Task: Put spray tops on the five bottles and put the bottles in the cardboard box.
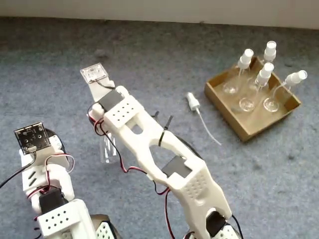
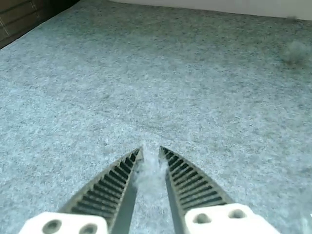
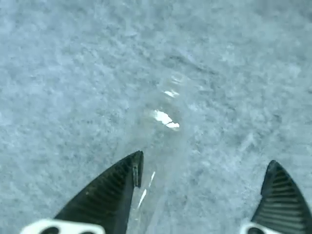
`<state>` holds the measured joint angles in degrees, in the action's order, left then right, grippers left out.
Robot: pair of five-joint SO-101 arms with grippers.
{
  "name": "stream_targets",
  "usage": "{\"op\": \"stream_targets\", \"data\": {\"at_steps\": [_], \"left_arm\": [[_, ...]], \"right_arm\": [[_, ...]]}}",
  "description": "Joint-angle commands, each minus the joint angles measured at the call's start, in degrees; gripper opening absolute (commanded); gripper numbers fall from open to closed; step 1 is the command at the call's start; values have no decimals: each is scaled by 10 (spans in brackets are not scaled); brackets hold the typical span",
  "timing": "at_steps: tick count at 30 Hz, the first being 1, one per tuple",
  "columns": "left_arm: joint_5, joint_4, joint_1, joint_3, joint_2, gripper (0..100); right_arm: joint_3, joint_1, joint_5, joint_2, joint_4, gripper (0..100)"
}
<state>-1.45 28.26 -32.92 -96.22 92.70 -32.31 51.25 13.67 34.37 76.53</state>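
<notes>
The right gripper (image 3: pixel 205 158), wide open and empty, straddled the last uncapped clear plastic bottle (image 3: pixel 163 117); the next move required closing on it.

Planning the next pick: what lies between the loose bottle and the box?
In the high view, a loose spray top lies on the carpet between the bottle and the box; the right arm also crosses above.

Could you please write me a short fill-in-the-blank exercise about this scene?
1. The cardboard box holds ____ bottles with spray tops.
2. The number of loose spray tops lying on the carpet outside the box is ____.
3. The right claw is ____, with a clear bottle between its fingers.
Missing words: four; one; open.
</notes>
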Motion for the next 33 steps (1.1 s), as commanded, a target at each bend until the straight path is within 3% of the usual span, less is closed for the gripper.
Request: {"op": "stream_targets", "data": {"at_steps": [1,5,11,13,19,24,33], "left_arm": [[-5,1,-3,-15,8,5],[-5,1,8,-15,8,5],[-5,1,8,-15,8,5],[-5,1,8,-15,8,5],[-5,2,8,-15,8,5],[-5,2,8,-15,8,5],[-5,2,8,-15,8,5]], "right_arm": [[-73,24,46,17,-17,354],[-106,22,115,69,-15,354],[-113,15,122,124,-11,350],[-113,15,122,125,-11,305],[-113,6,122,125,-11,43],[-124,-23,119,121,29,31],[-313,-65,-94,75,247,31]]}}
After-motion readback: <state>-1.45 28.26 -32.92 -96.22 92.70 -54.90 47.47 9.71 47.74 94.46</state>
